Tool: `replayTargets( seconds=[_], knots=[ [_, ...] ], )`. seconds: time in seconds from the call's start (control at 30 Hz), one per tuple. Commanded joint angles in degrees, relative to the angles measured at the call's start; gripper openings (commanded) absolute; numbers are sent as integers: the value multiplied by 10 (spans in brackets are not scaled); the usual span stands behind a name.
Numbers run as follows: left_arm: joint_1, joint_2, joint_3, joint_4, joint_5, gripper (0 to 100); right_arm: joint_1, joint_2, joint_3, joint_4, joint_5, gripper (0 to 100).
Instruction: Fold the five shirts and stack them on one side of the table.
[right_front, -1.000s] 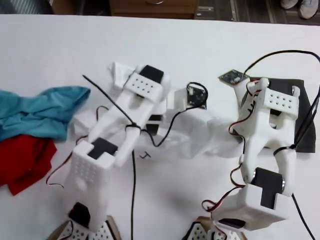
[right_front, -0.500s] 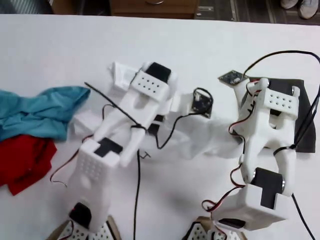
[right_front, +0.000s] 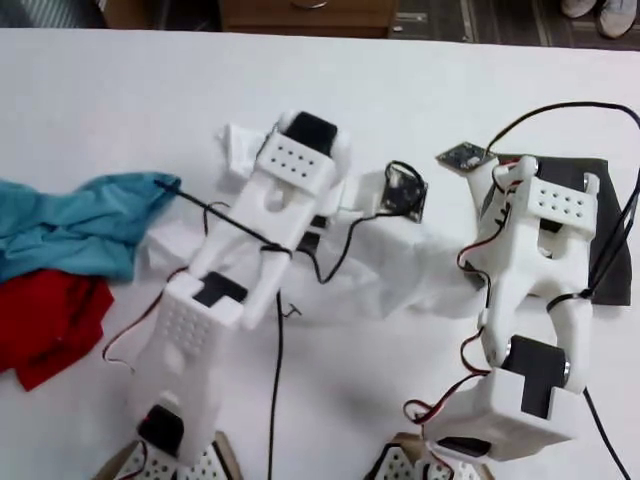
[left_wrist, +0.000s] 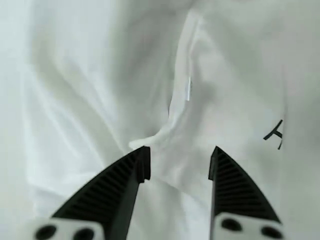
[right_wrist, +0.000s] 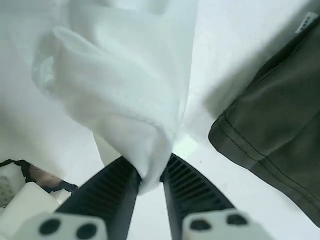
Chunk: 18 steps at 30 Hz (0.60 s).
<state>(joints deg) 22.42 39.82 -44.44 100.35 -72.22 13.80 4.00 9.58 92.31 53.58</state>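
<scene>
Two grippers at one crumpled white cloth shirt (right_front: 385, 275), mid-frame on the white table (right_front: 400, 90). Jaws of the left gripper (left_wrist: 179, 162) apart, just over its folds. Clamped on a bunched white fold: right gripper (right_wrist: 150, 172), beside the flat dark olive shirt (right_wrist: 272, 125) at right. At left edge, rumpled teal shirt (right_front: 80, 220) touching red shirt (right_front: 45, 320).

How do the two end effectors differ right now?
The left end effector is open above the white shirt, while the right end effector is shut on a bunched fold of that shirt. The right one sits beside a dark shirt; the left one hangs over white cloth. Both have black ribbed fingers and both are at the white shirt.
</scene>
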Motion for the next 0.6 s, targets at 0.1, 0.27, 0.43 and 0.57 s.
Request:
replayTargets(
  seconds=[0.1,0.27,0.43,0.57],
  knots=[
    [21,47,-70,7,-9,214,4,-30,25,1,-3,21],
    [23,100,-152,11,-9,214,5,-30,24,1,-3,21],
    [15,142,-163,13,-9,214,6,-31,24,3,-3,21],
    [-3,146,-162,18,-5,215,5,-31,23,1,-2,21]
  ],
)
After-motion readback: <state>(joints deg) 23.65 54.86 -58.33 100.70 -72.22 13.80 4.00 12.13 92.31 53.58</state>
